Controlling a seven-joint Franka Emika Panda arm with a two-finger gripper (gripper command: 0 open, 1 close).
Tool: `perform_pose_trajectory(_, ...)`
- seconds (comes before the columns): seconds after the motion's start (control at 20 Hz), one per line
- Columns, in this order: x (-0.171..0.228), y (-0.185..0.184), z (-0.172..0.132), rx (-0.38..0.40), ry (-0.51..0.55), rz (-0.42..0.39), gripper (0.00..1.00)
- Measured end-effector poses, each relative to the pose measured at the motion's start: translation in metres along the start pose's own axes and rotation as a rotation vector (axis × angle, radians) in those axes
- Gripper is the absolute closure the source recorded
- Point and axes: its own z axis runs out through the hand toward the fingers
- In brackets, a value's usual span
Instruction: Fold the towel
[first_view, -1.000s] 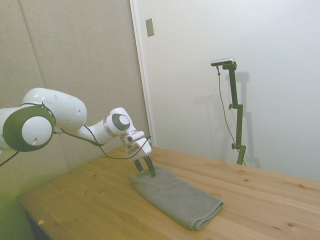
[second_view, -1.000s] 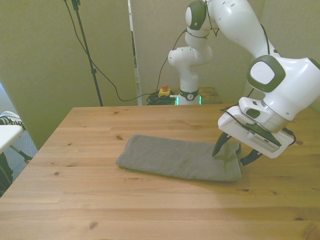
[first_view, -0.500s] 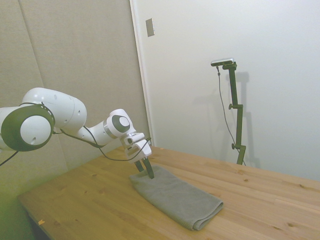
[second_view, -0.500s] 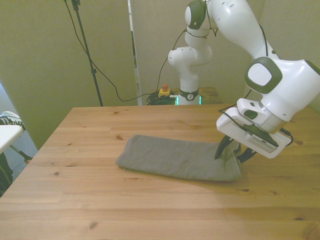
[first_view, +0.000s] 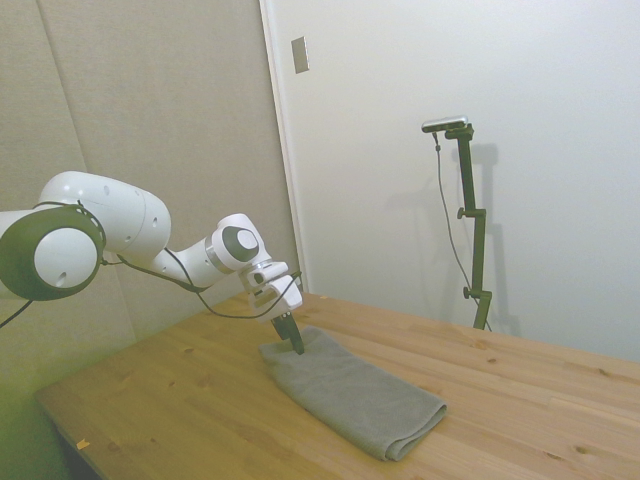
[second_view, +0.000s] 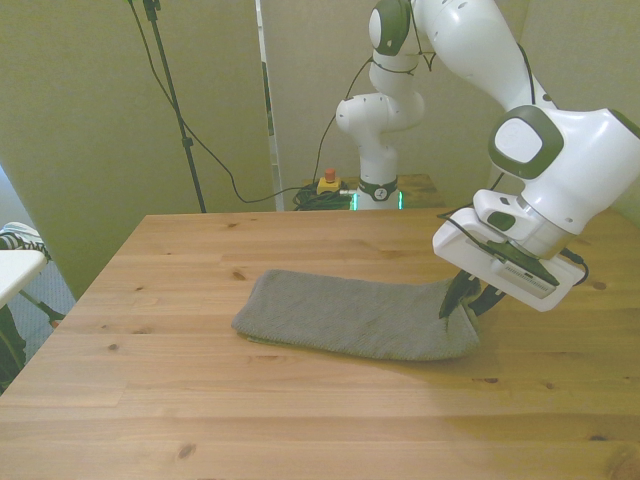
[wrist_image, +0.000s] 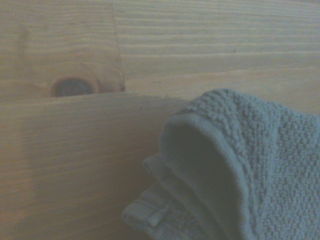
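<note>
the towel (second_view: 355, 317) lies flat in the middle of the wooden table (second_view: 200, 400), a long grey-taupe strip running across it, already doubled over so it looks thick and layered. one short end sits toward the front view's right, and that is where the white arm (second_view: 560, 170) has come in low. the end effector (second_view: 468, 300) points down at that end, its dark fingers (second_view: 459, 296) drawn together and pinched on the towel's edge, with the cloth bunched up slightly around the tips. in the side view the end effector (first_view: 293, 335) meets the towel (first_view: 355, 395) at the end nearest the arm, while the rest of the cloth stretches away toward the table's (first_view: 530, 420) near edge and rests flat. close up from the wrist, the towel's (wrist_image: 250, 165) corner is puckered into a soft fold, with stacked hemmed layers showing beneath it, and a dark knot (wrist_image: 72, 86) in the table (wrist_image: 75, 165) planks sits just beside it.
</note>
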Motion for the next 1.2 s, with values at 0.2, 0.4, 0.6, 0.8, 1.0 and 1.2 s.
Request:
perform_pose_trajectory(0.2, 0.014, 0.017, -0.022, 0.036, 0.0, 0.027, 1.0)
perform_pose_trajectory(0.4, 0.027, 0.041, -0.043, 0.08, -0.017, 0.055, 1.0)
perform_pose_trajectory(0.6, 0.047, 0.072, -0.057, 0.138, -0.058, 0.07, 1.0)
perform_pose_trajectory(0.8, 0.069, 0.102, -0.055, 0.167, -0.099, 0.081, 1.0)
perform_pose_trajectory(1.0, 0.085, 0.124, -0.056, 0.186, -0.118, 0.088, 1.0)
perform_pose_trajectory(1.2, 0.104, 0.144, -0.066, 0.215, -0.129, 0.099, 1.0)
